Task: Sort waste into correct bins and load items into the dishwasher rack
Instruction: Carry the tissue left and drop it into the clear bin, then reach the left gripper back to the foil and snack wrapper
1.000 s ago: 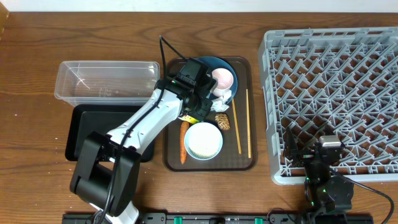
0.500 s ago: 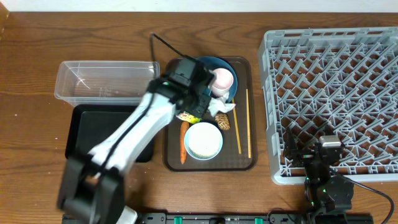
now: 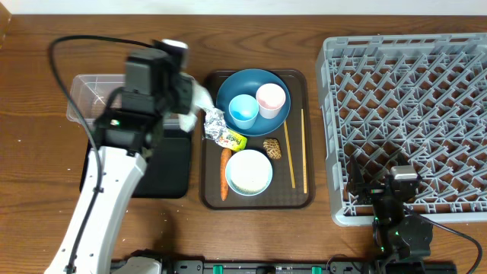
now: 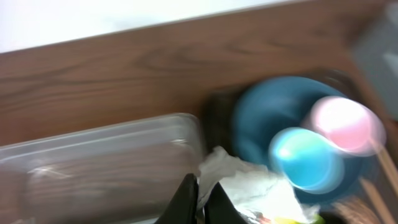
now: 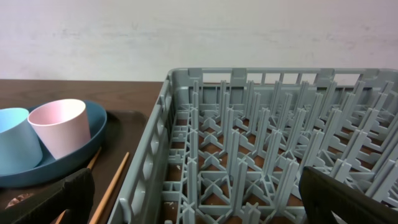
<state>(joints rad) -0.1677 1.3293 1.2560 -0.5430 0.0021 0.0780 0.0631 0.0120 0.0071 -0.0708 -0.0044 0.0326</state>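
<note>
My left gripper (image 3: 190, 103) is shut on the white crumpled paper (image 3: 201, 97) and holds it above the gap between the clear tub (image 3: 99, 99) and the brown serving tray. In the left wrist view the shut fingers (image 4: 200, 198) pinch the paper (image 4: 245, 183) beside the tub (image 4: 99, 162). The black tray (image 3: 171, 164) lies below the tub. The silver-yellow wrapper (image 3: 221, 131), carrot (image 3: 225, 173), brown lump (image 3: 272, 148), white bowl (image 3: 249, 172) and chopsticks (image 3: 289, 156) lie on the serving tray. The light blue cup (image 3: 243, 111) and pinkish cup (image 3: 271, 98) stand on the blue plate (image 3: 255, 82). My right gripper (image 5: 199, 199) is open and empty over the rack's front left corner (image 5: 249, 143).
The brown serving tray (image 3: 293, 199) sits between the bins and the grey rack (image 3: 411, 106). The right wrist view shows the pinkish cup (image 5: 59, 127), the blue cup (image 5: 12, 146) and a chopstick (image 5: 109, 186) left of the rack wall.
My left arm has swung left from over the blue plate, carrying the white paper off the serving tray toward the clear tub. The right arm has not moved.
</note>
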